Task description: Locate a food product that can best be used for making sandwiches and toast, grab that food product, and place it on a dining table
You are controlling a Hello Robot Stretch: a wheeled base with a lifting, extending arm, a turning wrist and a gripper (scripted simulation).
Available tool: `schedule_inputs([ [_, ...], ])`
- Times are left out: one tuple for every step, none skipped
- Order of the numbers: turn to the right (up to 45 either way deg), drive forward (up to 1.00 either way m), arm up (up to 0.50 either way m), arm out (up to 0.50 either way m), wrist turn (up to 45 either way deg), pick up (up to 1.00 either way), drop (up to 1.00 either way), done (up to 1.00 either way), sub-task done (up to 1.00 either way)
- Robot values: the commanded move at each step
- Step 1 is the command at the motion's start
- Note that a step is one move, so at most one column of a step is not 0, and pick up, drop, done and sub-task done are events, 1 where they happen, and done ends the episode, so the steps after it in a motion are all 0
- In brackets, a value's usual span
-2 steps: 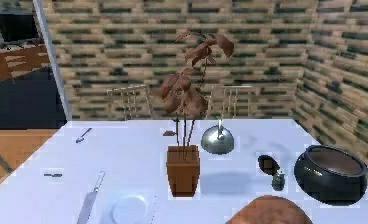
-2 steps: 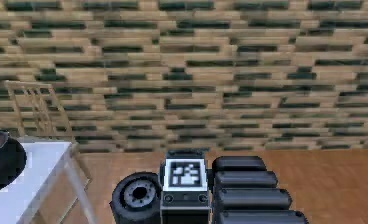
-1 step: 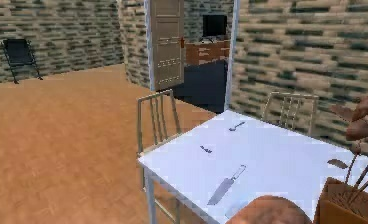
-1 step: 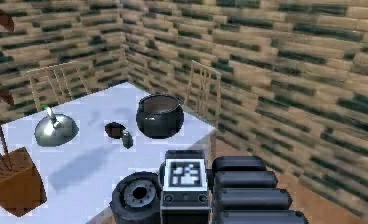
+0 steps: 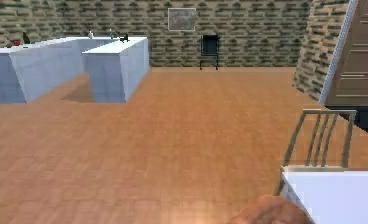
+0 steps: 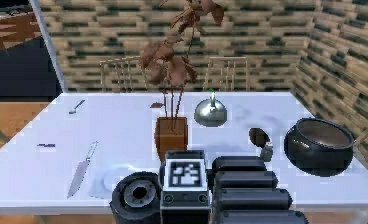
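Just beside the white table (image 5: 337, 195) corner: a round, reddish-brown lump (image 5: 277, 211), a bit like a bun. Gripper (image 6: 132, 196) at the table's near edge. Cannot tell whether holding anything.

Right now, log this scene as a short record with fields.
surface: white table, brick wall behind
on it: potted plant with brown leaves, knife, silver dome, dark pot
behind it: two chairs
gripper: at the table's near edge; cannot tell whether it holds anything
ahead: counters at the forward view's left, black chair farther back
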Motion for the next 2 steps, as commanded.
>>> schedule_inputs([
  [-42.0,0.0,0.0,0.0,0.0,0.0,0.0,0.0,0.0],
  [45.0,0.0,0.0,0.0,0.0,0.0,0.0,0.0,0.0],
])
